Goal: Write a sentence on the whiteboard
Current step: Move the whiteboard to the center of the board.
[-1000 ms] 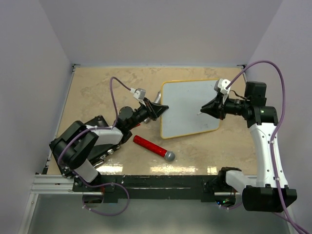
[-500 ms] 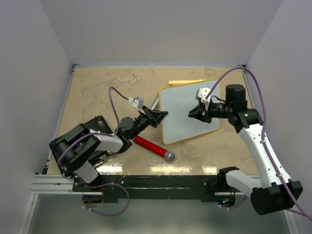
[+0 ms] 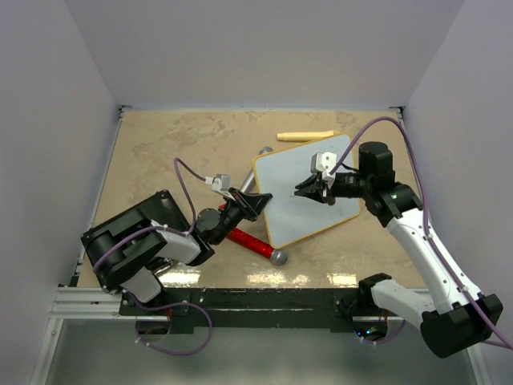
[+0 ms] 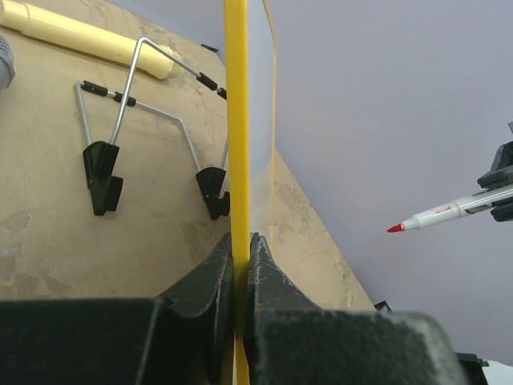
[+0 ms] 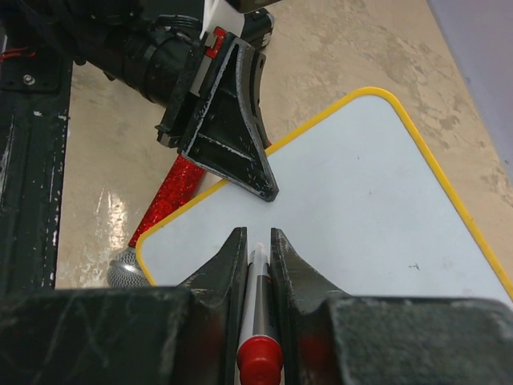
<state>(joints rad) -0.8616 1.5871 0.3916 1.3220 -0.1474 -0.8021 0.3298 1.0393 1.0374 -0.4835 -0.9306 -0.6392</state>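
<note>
The whiteboard (image 3: 298,218) is a rounded-corner rectangle with a glossy white face and a thin yellow-toned rim. It sits mid-bench, turned diagonally, over the middle of the bench (image 3: 160,152). I cannot tell whether it rests there. Behind it, thin wire feet (image 4: 144,112) with black tips splay out. The left jaws are clamped together on the board's rim at its near-left edge. The right jaws are closed on a slim marker (image 5: 258,317) with a white barrel and red tip, held over the board's face. Its small print is too fine to read. A red glittery cylinder (image 3: 250,241) with a grey mesh ball end lies just under the board's near corner. A pale yellow stick (image 3: 304,135) lies beyond, on beige marbled stone.
</note>
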